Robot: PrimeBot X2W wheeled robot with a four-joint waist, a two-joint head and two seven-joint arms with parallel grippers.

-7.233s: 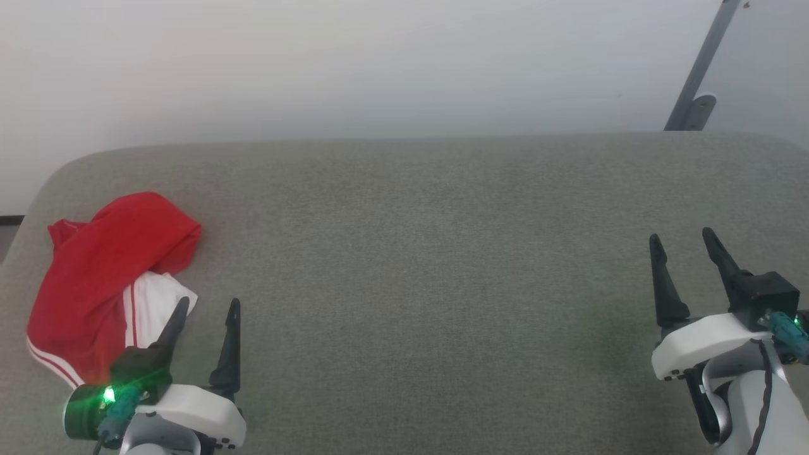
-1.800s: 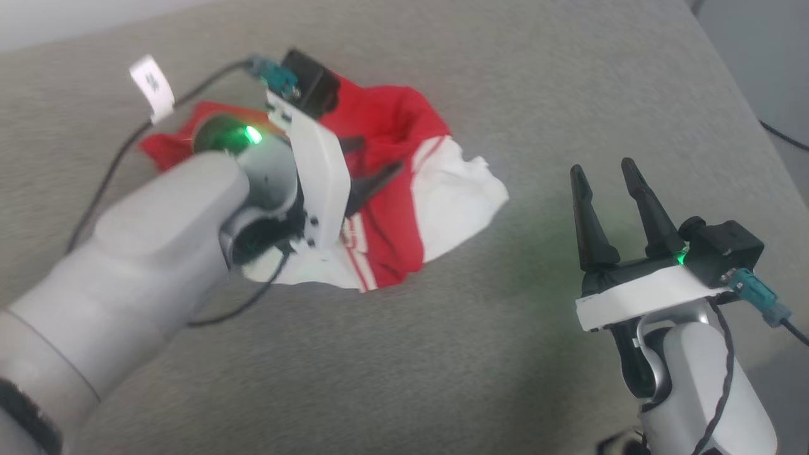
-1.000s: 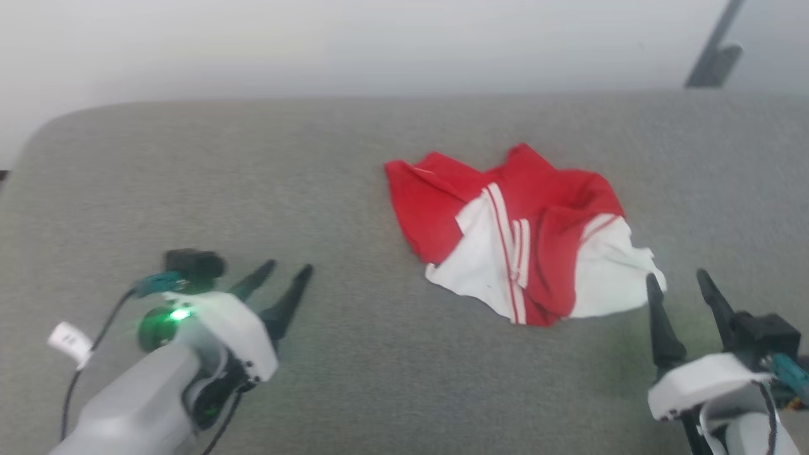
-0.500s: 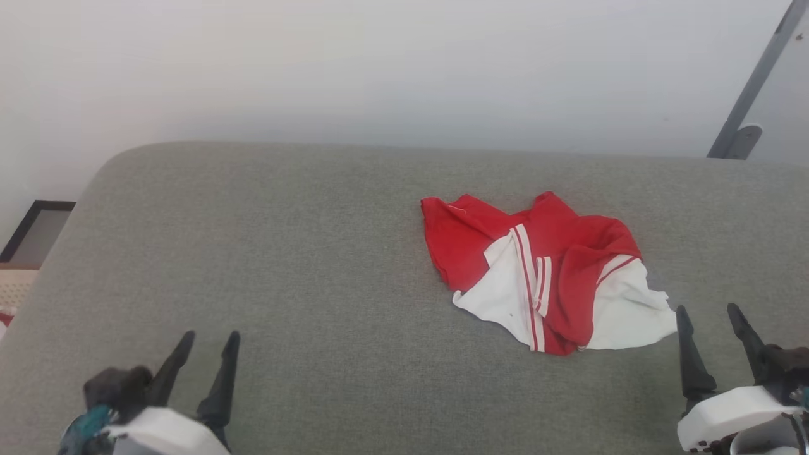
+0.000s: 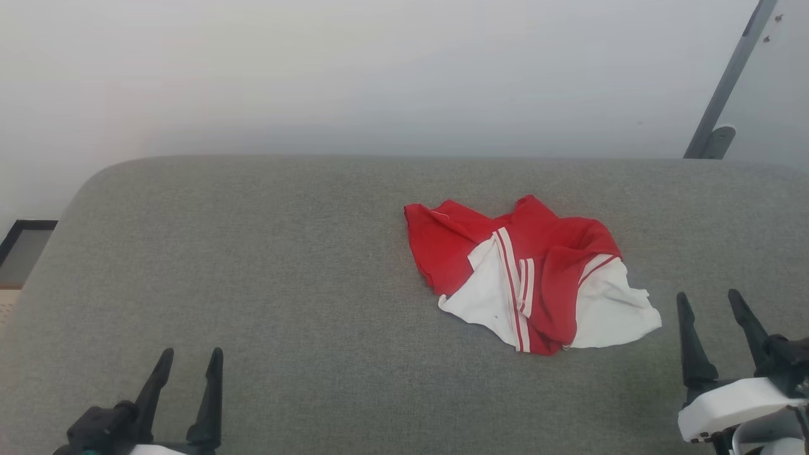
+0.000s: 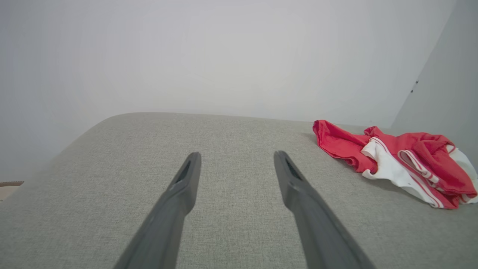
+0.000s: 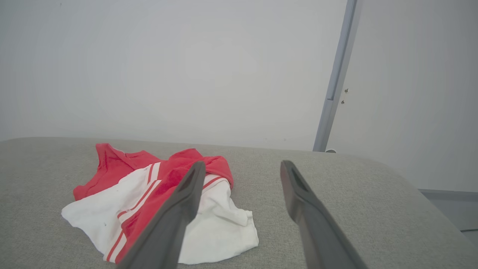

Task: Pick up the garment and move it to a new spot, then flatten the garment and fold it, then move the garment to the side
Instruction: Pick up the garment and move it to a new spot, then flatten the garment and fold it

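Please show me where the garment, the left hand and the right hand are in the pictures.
garment (image 5: pixel 556 278): head view, on its red middle fold.
left hand (image 5: pixel 193 351): head view, midway between its fingertips.
right hand (image 5: pixel 706 294): head view, midway between its fingertips.

The shirt (image 5: pixel 531 272) is lying on the worktop (image 5: pixel 284 265) right of its middle, just ahead and left of the right claw (image 5: pixel 706 294), well apart from the left claw (image 5: pixel 193 351), the wall (image 5: pixel 379 76) standing behind.
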